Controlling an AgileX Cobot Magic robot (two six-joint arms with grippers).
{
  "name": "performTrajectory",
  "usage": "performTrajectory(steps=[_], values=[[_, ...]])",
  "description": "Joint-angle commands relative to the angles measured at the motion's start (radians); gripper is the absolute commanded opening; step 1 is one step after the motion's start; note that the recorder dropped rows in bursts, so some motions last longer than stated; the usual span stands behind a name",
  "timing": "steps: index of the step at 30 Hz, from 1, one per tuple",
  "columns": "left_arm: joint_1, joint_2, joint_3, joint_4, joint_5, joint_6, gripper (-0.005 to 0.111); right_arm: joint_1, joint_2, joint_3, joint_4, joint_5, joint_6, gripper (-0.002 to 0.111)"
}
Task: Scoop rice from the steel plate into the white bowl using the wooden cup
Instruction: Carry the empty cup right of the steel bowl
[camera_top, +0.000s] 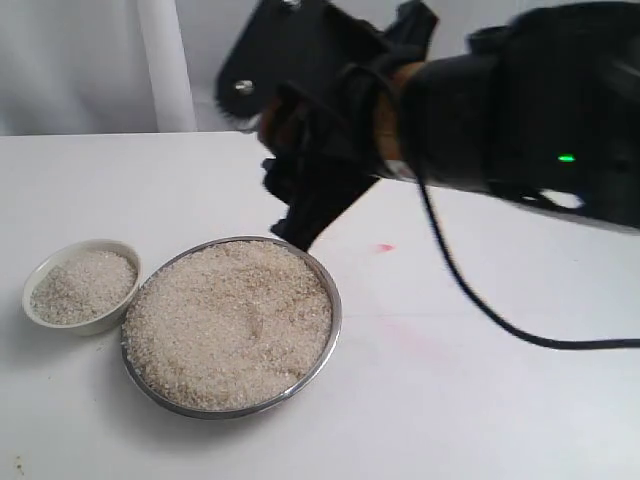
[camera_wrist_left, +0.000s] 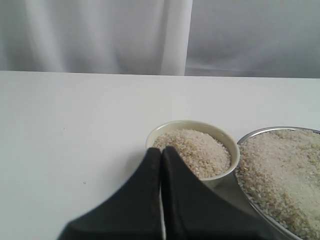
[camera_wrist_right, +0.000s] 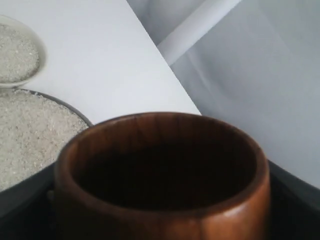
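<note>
Steel plate (camera_top: 335, 312) is piled full of rice (camera_top: 230, 322). White bowl (camera_top: 96, 325) sits just beside it at nine o'clock, with rice in it too. At twelve o'clock hangs the right gripper (camera_top: 310, 160), jaws hugging the wooden cup (camera_wrist_right: 165, 222). Left gripper (camera_wrist_left: 161, 150) has its jaws pressed together, holding nothing.

Exterior view is looking down at a slant across the white table (camera_top: 480, 420) from fairly near, taking in the steel plate (camera_top: 336, 318) and white bowl (camera_top: 100, 325). Left wrist view is facing low along the table toward a white curtain (camera_wrist_left: 100, 35), close to the bowl. Right wrist view is sitting just behind the wooden cup (camera_wrist_right: 150, 220), whose mouth is filling the lower middle of the frame. All three are sharing bowl and plate.
</note>
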Motion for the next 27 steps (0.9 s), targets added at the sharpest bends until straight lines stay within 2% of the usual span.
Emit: performTrajectory(steps=[1,11,15,18,21,27], values=[[-0.003,-0.002,-0.008,-0.005,-0.01,-0.002,0.0,-0.11,-0.144,0.163,0.098,-0.169,0.012,0.0],[-0.003,-0.002,-0.008,-0.005,-0.01,-0.002,0.0,-0.368,-0.282,0.46,0.394,-0.551,-0.011,0.0],[-0.003,-0.002,-0.008,-0.005,-0.01,-0.002,0.0,-0.452,-0.28,0.611,0.622,-0.826,-0.169,0.0],[-0.003,-0.002,-0.008,-0.005,-0.01,-0.002,0.0,-0.472,-0.28,0.71,0.817,-1.003,-0.336,0.0],[-0.003,-0.002,-0.008,-0.005,-0.01,-0.002,0.0,-0.475,-0.278,0.768,0.936,-1.091,-0.421,0.0],[-0.003,-0.002,-0.008,-0.005,-0.01,-0.002,0.0,-0.475,-0.278,0.795,0.967,-1.104,-0.488,0.0]])
